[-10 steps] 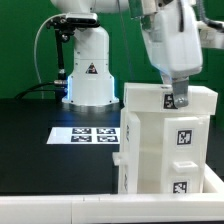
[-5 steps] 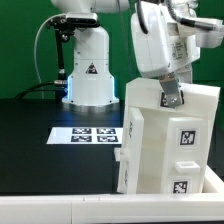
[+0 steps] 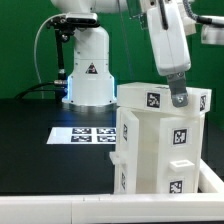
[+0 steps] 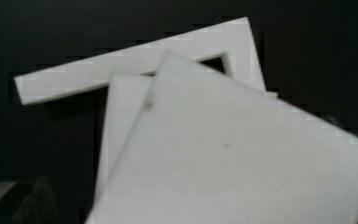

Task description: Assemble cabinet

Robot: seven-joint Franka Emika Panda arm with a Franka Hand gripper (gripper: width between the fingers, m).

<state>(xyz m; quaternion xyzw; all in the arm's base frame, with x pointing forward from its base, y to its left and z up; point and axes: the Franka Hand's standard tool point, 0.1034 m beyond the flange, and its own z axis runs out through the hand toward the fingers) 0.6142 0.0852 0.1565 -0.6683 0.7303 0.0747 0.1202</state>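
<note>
A tall white cabinet (image 3: 160, 140) stands upright at the black counter's (image 3: 40, 150) front edge, toward the exterior view's right. The gripper (image 3: 178, 97), jaws released, sits at its top rim.

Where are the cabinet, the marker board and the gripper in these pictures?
cabinet (image 3: 160, 145): exterior view, front face.
marker board (image 3: 82, 134): exterior view, printed top.
gripper (image 3: 178, 98): exterior view, fingertips at the cabinet's top.

Arm comes down from the top of the exterior view, wrist tilted slightly toward that view's right. Gripper (image 3: 178, 97) points down, one dark fingertip (image 3: 179, 98) visible. Can't tell how wide the jaws stand. Base sits at the table's far edge.
</note>
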